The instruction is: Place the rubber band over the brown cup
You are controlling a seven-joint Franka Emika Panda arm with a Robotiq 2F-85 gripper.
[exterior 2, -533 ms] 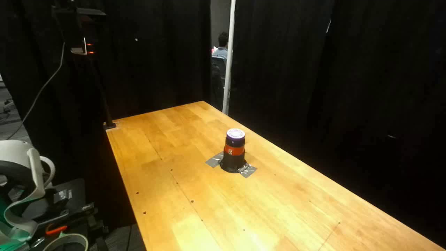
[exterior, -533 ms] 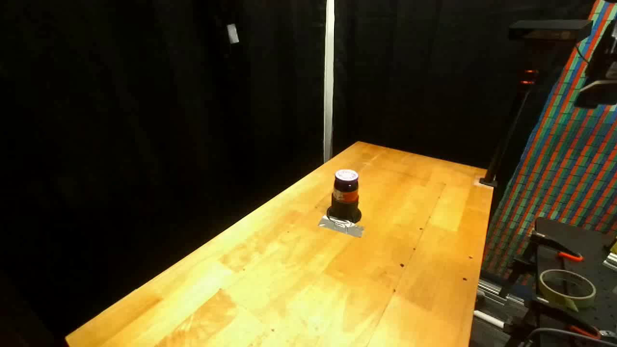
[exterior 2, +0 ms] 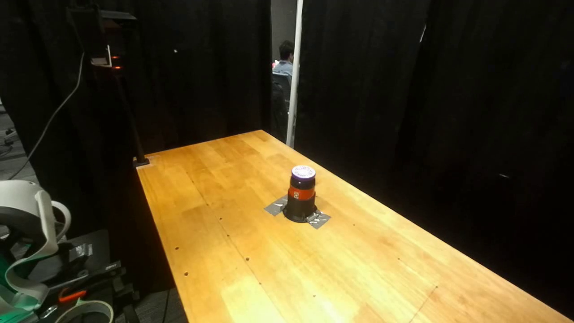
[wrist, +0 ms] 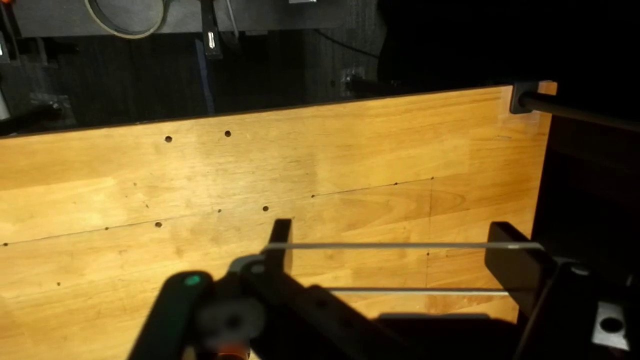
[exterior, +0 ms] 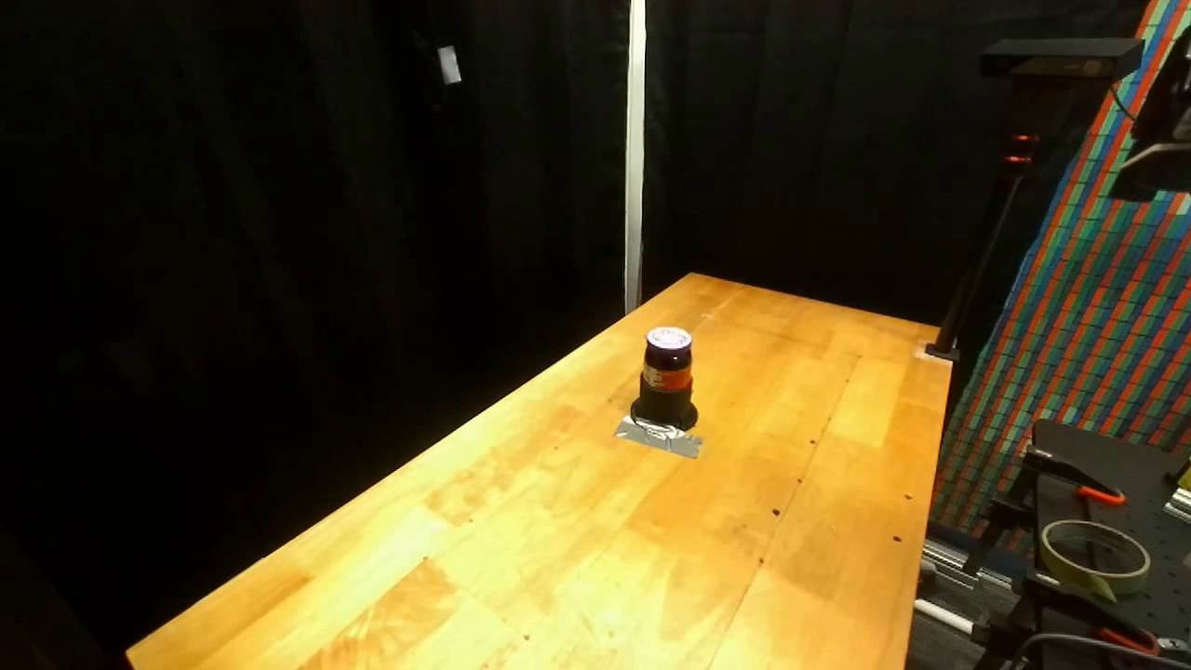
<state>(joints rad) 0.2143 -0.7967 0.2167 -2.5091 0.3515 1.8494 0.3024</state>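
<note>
Evidently, the brown cup (exterior: 668,363) is standing unmoved since half a second ago, upright on the table (exterior: 595,540), so we are judging the placing undone. It is showing a pale lid (exterior 2: 303,171), dark body, orange label (exterior 2: 301,194). We are holding the gripper (wrist: 392,252) spread wide, the rubber band (wrist: 400,245) stretching round its fingers (wrist: 511,270).

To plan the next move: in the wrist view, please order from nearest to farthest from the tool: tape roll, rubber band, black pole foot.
1. Rubber band, stretched across the tool.
2. Black pole foot, upper right, on the table.
3. Tape roll, upper left, off the table.
</note>
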